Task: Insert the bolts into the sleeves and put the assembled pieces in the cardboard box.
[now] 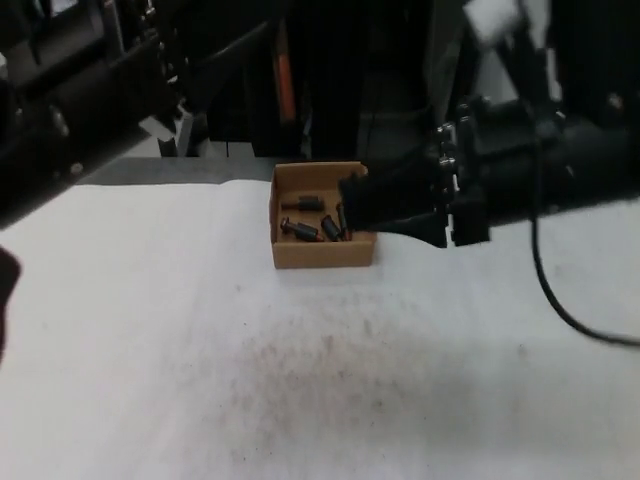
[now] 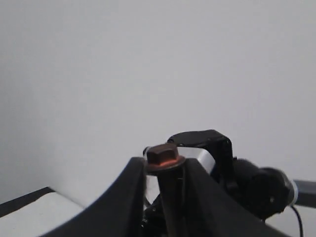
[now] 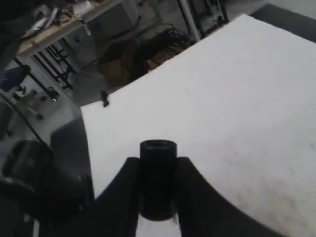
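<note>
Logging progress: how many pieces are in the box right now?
4 pieces: one by the box's far wall, one front-left, one just right of it, one further right by the gripper tip. An arm covers the box's right side, so more may be hidden.

The cardboard box (image 1: 322,252) shows matt brown paperboard; the worktop (image 1: 150,350) wears a white, matt, softly textured cover (speckled dark in places). The bolt (image 2: 162,155) shows coppery metal, dull sheen, and the sleeve (image 3: 158,182) looks smooth matt black.

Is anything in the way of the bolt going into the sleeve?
Nothing visible is. The sleeve, held in the right gripper, shows an open, bare end. The bolt sits in the left gripper, not yet in the sleeve.
</note>
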You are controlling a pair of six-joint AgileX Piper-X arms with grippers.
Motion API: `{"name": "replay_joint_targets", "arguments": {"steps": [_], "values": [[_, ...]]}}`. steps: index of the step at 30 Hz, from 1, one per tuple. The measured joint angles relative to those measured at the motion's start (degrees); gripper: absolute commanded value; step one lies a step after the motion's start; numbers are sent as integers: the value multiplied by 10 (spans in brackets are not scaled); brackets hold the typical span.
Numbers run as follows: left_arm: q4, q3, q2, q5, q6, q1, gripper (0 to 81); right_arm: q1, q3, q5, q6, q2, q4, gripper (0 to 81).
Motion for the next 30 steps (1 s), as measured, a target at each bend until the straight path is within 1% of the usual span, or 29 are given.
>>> {"name": "replay_joint_targets", "arguments": {"steps": [1,3,4,5,6,8,9,10,11,13,20,30], "values": [[-28,0,13,9,-16,0,3,7,23,-9,24,-35,-43,9],[-74,0,35,24,-46,0,3,29,78,-19,87,-58,-168,9],[-74,0,37,31,-54,0,3,38,121,-22,139,-59,-279,9],[-91,0,45,37,-61,0,3,40,139,-19,164,-59,-338,9],[-107,0,54,43,-65,0,3,57,166,-2,195,-58,-422,9],[-135,0,68,52,-66,0,3,86,189,33,217,-50,-470,9],[-140,0,69,58,-63,0,3,94,192,40,220,-46,-475,9],[-143,0,69,68,-50,0,3,112,196,51,221,-31,-493,9],[-148,0,69,72,-40,0,3,117,196,53,221,-28,-502,9],[-154,0,69,77,1,0,3,121,196,58,223,-26,-524,9],[-154,0,69,79,86,0,3,122,196,62,225,-26,-555,9],[-154,0,69,79,108,0,3,122,197,65,225,-24,-556,9]]}}
